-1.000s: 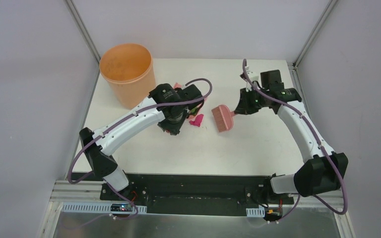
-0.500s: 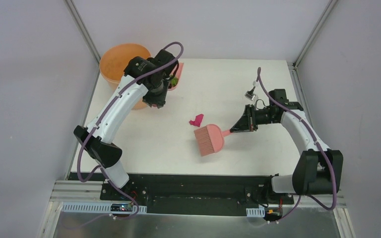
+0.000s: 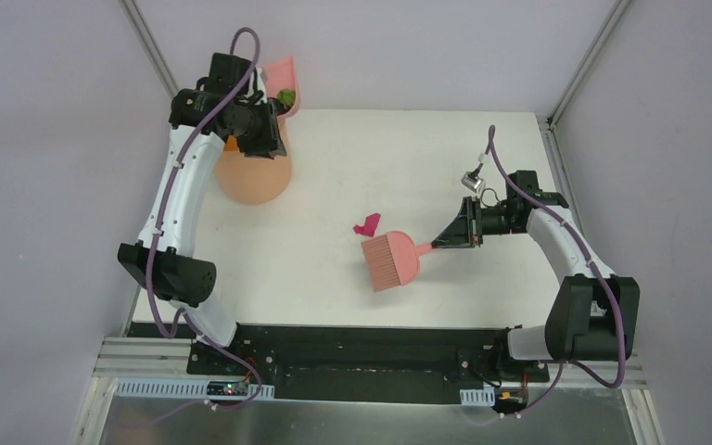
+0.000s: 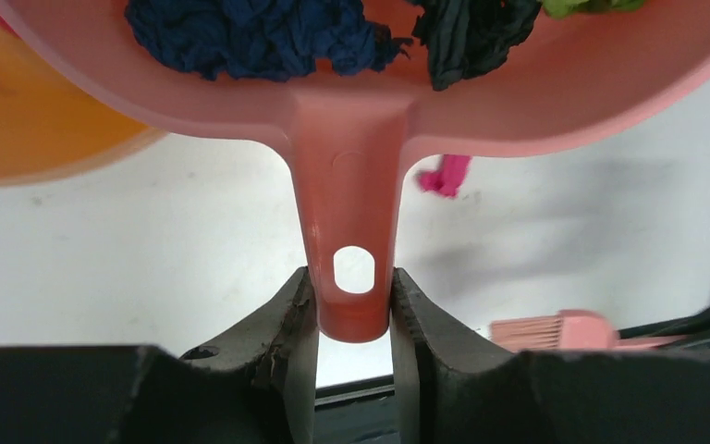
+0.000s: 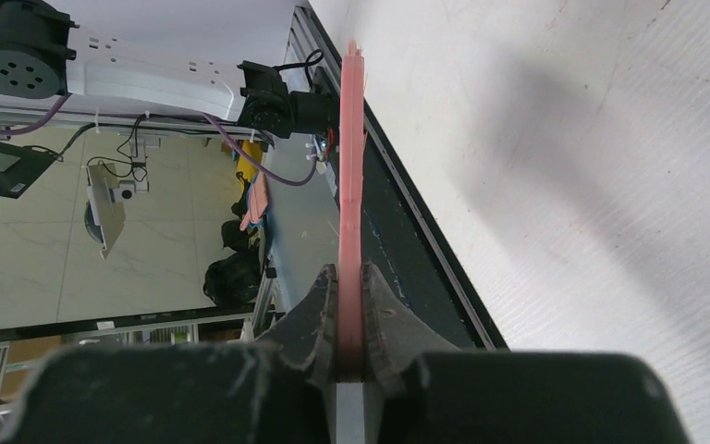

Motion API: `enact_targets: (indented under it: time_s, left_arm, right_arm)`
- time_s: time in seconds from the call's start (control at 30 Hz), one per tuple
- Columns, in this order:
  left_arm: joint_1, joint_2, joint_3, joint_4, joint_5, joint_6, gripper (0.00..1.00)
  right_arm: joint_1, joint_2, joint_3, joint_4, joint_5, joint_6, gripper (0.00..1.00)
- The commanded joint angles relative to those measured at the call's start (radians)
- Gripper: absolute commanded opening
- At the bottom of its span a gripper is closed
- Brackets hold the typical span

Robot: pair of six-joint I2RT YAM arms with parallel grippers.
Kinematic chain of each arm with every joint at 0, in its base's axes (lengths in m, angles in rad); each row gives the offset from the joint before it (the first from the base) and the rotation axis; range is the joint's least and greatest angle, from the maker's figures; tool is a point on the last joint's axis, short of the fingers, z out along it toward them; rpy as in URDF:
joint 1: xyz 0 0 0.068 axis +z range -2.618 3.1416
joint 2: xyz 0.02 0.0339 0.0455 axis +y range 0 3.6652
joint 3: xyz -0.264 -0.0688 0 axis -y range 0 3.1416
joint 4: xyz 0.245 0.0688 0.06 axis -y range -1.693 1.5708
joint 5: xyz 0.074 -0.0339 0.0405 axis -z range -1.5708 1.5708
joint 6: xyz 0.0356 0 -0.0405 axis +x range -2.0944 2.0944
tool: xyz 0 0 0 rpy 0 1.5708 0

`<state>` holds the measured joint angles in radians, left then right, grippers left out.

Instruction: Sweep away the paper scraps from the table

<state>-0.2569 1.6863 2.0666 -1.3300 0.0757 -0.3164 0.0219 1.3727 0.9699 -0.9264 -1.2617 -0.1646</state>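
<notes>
The dustpan point(image 3: 283, 76) has risen over the eleven-o'clock bin point(image 3: 252, 176), left gripper point(image 4: 352, 282) clamping it, right gripper point(image 5: 351, 282) clamping the brush point(image 3: 391, 261); tipping askew could spill paper scraps point(image 4: 250, 37).

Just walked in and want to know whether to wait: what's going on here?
The left gripper holds a pink dustpan loaded with paper scraps, raised near the orange bin. The right gripper holds the pink hand brush at the middle of the table. One magenta scrap lies beside the brush, not yet swept up.
</notes>
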Motion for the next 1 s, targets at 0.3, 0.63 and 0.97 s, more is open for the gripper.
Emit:
enact_targets:
  time_s: [0.3, 0.63, 0.97]
  left_arm:
    - [0.249, -0.197, -0.458, 0.871, 0.609, -0.59, 0.0]
    - [0.329, -0.198, -1.027, 2.083, 0.674, -1.486, 0.0]
    - [0.336, -0.194, -0.996, 2.155, 0.7, -1.526, 0.0]
  right_arm:
    - [-0.016, -0.073, -0.004, 0.024, 0.006, -0.041, 0.0]
    - [-0.02, -0.087, -0.009, 0.034, 0.011, -0.029, 0.0]
    - [-0.049, -0.079, -0.009, 0.047, 0.012, -0.011, 0.0]
